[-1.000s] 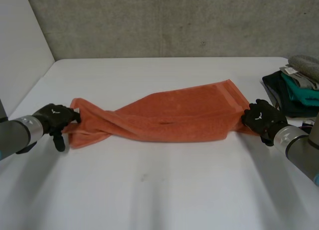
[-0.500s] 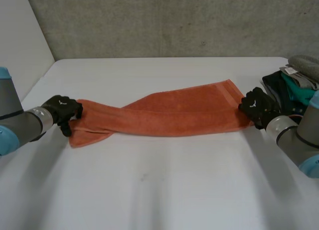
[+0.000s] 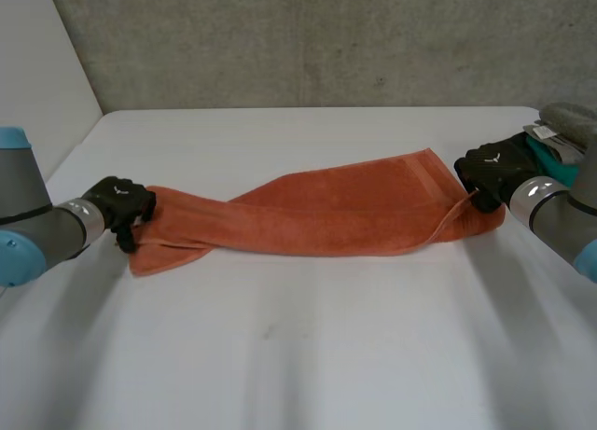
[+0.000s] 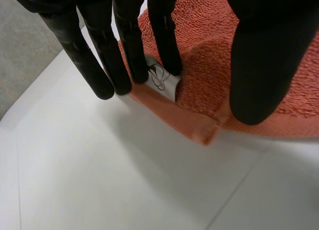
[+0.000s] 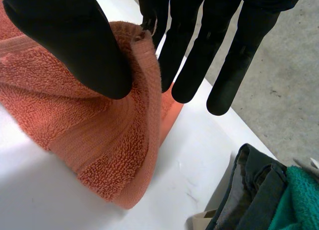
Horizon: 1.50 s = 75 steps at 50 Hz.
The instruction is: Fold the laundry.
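Observation:
An orange towel [image 3: 326, 215] lies stretched and twisted lengthwise across the white table [image 3: 298, 355]. My left hand [image 3: 117, 201] is at its left end. In the left wrist view the fingers [image 4: 124, 50] stand at the towel's [image 4: 209, 65] hem by a white label [image 4: 167, 83], and the thumb [image 4: 259, 65] presses the cloth from the other side, pinching a ridge of it. My right hand [image 3: 490, 169] holds the right end slightly raised. In the right wrist view its thumb [image 5: 75, 40] and a finger pinch the towel's [image 5: 75, 125] hem, and the corner droops below.
A pile of dark, teal and grey clothes [image 3: 560, 145] sits at the table's right edge, just beyond my right hand; the pile [image 5: 259, 190] also appears in the right wrist view. A grey wall rises behind the table.
My right hand closed on the towel's right end and drew it up and back toward the clothes pile. My left hand curled onto the left end, and the towel pulled narrower.

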### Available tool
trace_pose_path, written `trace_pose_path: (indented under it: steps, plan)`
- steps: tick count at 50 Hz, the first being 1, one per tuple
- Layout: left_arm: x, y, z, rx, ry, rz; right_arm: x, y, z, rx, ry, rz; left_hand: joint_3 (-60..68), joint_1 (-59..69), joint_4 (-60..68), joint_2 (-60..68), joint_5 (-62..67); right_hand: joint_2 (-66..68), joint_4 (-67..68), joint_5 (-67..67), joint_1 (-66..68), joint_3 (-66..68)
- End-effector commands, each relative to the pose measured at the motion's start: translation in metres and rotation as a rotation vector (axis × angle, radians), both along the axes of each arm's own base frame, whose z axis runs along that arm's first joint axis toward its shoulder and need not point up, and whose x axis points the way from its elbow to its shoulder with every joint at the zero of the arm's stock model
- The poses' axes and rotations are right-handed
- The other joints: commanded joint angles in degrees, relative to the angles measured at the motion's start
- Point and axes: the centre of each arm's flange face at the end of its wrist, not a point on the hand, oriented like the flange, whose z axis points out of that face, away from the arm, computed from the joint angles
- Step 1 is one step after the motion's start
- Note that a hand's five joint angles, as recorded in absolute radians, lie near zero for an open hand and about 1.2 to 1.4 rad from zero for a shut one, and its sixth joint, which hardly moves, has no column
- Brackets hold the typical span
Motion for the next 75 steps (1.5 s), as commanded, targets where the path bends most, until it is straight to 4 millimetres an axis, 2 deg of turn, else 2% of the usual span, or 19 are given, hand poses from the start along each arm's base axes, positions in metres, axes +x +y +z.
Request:
trace_pose_path:
  steps: [1, 6, 10, 11, 14, 15, 19, 22, 25, 29, 37, 38, 40, 45, 49, 57, 60, 68, 75]
  plan:
    - [-0.009, -0.010, -0.001, -0.027, 0.000, -0.025, 0.006, -0.009, 0.002, -0.038, 0.020, -0.025, 39.5, 38.6, 39.4, 39.5, 39.5, 12.8, 11.7, 13.0, 15.3, 12.3]
    - [-0.021, -0.026, 0.015, -0.126, -0.011, -0.047, 0.017, -0.026, 0.019, -0.151, 0.018, -0.055, 41.5, 40.7, 41.5, 41.6, 41.6, 12.8, 11.7, 13.0, 15.3, 12.3]
    - [-0.036, -0.053, 0.073, -0.372, 0.013, -0.037, 0.029, -0.059, 0.068, -0.422, -0.053, -0.109, 41.5, 40.7, 41.5, 41.6, 41.6, 12.8, 11.7, 13.0, 15.3, 12.3]
    - [-0.041, -0.062, 0.106, -0.496, 0.040, -0.018, 0.030, -0.071, 0.097, -0.559, -0.113, -0.153, 41.5, 40.7, 41.5, 41.6, 41.6, 12.8, 11.7, 13.0, 15.3, 12.3]
    - [-0.044, -0.071, 0.160, -0.692, 0.124, 0.033, 0.027, -0.084, 0.141, -0.763, -0.240, -0.214, 41.5, 40.7, 41.5, 41.6, 41.6, 12.8, 11.7, 13.0, 15.3, 12.3]
    - [-0.044, -0.072, 0.197, -0.820, 0.208, 0.078, 0.025, -0.087, 0.167, -0.888, -0.342, -0.236, 41.5, 40.7, 41.5, 41.6, 41.6, 12.8, 11.7, 13.0, 15.3, 12.3]
    - [-0.035, -0.067, 0.261, -1.035, 0.439, 0.155, 0.020, -0.084, 0.209, -1.116, -0.549, -0.216, 41.5, 40.7, 41.5, 41.6, 41.6, 12.8, 11.7, 13.0, 15.3, 12.3]
    - [-0.036, -0.062, 0.275, -1.067, 0.534, 0.137, 0.023, -0.082, 0.211, -1.143, -0.570, -0.198, 41.5, 40.7, 41.5, 41.6, 41.6, 12.8, 11.7, 13.0, 15.3, 12.3]
    - [-0.040, -0.060, 0.269, -1.028, 0.543, 0.117, 0.026, -0.081, 0.206, -1.117, -0.555, -0.179, 41.5, 40.7, 41.5, 41.6, 41.6, 12.8, 11.7, 13.0, 15.3, 12.3]
    - [-0.043, -0.064, 0.241, -0.937, 0.520, 0.114, 0.032, -0.083, 0.189, -1.048, -0.519, -0.141, 41.5, 40.7, 41.5, 41.6, 41.6, 12.8, 11.7, 13.0, 15.3, 12.3]
    - [-0.041, -0.071, 0.180, -0.808, 0.482, 0.127, 0.030, -0.089, 0.136, -0.842, -0.437, -0.163, 41.5, 40.7, 41.5, 41.6, 41.6, 12.8, 11.7, 13.0, 15.3, 12.3]
    - [-0.045, -0.069, 0.166, -0.758, 0.475, 0.113, 0.032, -0.086, 0.125, -0.789, -0.421, -0.165, 41.5, 40.7, 41.5, 41.6, 41.6, 12.8, 11.7, 13.0, 15.3, 12.3]
    - [-0.050, -0.065, 0.147, -0.686, 0.468, 0.102, 0.034, -0.081, 0.124, -0.760, -0.411, -0.160, 41.5, 40.7, 41.5, 41.6, 41.6, 12.8, 11.7, 13.0, 15.3, 12.3]
    - [-0.069, -0.034, 0.095, -0.387, 0.460, 0.074, 0.052, -0.052, 0.154, -0.750, -0.425, -0.089, -15.2, -16.0, -15.3, -15.2, -15.1, 12.8, 11.7, 13.0, 15.3, 12.3]
    - [-0.079, -0.009, 0.074, -0.206, 0.460, 0.095, 0.064, -0.024, 0.184, -0.754, -0.437, -0.035, -25.7, -26.5, -25.8, -25.7, -25.6, 12.8, 11.7, 13.0, 15.3, 12.3]
    - [-0.092, 0.016, 0.060, -0.060, 0.509, 0.169, 0.083, 0.034, 0.223, -0.707, -0.449, 0.056, -28.5, -29.3, -28.5, -28.4, -28.4, 12.8, 11.7, 13.0, 15.3, 12.3]
    - [-0.097, 0.017, 0.059, -0.069, 0.518, 0.165, 0.087, 0.051, 0.232, -0.696, -0.454, 0.075, -28.5, -29.3, -28.5, -28.4, -28.4, 12.8, 11.7, 13.0, 15.3, 12.3]
    - [-0.122, 0.019, 0.049, -0.067, 0.539, 0.125, 0.091, 0.112, 0.282, -0.730, -0.504, 0.139, -28.5, -29.3, -28.5, -28.4, -28.4, 12.8, 11.7, 13.0, 15.3, 12.3]
    - [-0.143, 0.033, 0.035, 0.025, 0.552, 0.105, 0.089, 0.143, 0.311, -0.763, -0.541, 0.167, -28.5, -29.3, -28.5, -28.4, -28.4, 12.8, 11.7, 13.0, 15.3, 12.3]
